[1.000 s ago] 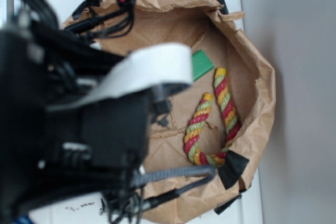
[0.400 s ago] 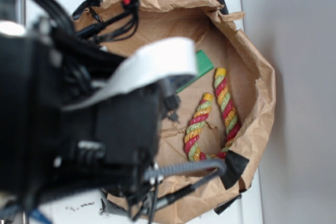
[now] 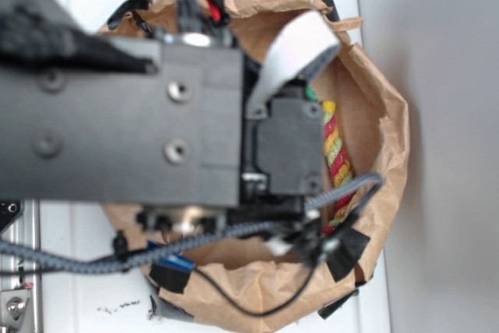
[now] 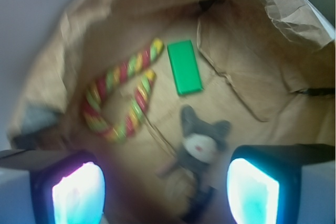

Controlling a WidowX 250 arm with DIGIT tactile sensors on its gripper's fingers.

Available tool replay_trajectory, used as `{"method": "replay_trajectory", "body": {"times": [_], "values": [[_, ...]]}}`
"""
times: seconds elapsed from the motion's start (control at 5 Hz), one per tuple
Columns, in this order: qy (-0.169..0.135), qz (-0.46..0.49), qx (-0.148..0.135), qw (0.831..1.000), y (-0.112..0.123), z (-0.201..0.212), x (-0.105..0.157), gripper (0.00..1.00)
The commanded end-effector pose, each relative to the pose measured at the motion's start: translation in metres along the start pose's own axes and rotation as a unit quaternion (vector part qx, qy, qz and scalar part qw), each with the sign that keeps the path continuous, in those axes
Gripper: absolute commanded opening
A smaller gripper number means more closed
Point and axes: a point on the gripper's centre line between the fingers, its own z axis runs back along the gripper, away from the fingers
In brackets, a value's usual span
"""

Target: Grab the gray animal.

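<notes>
Though blurred (no readable writing), gray animal (image 4: 199,142) between gripper (image 4: 165,190) fingers.

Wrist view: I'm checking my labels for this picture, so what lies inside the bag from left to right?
Red-yellow-green rope → green flat block → gray animal. The block and the animal overlap a little in their left-to-right spans, but the animal's middle sits further right.

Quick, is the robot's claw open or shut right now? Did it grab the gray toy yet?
Gripper: open, holding nothing. The gray animal lies in the paper bag between its fingers, not grabbed yet.
</notes>
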Motion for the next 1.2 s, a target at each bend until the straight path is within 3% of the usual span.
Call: {"method": "replay_trajectory", "body": {"times": [0.0,0.2,0.4,1.0], "values": [[0.013,-0.048,0.016,0.999,0.005,-0.048,-0.001,1.00],[0.042,-0.041,0.040,0.997,-0.002,-0.070,-0.003,1.00],[0.048,-0.050,0.068,0.995,0.006,-0.076,-0.005,1.00],[0.048,-0.050,0.068,0.995,0.006,-0.076,-0.005,1.00]]}}
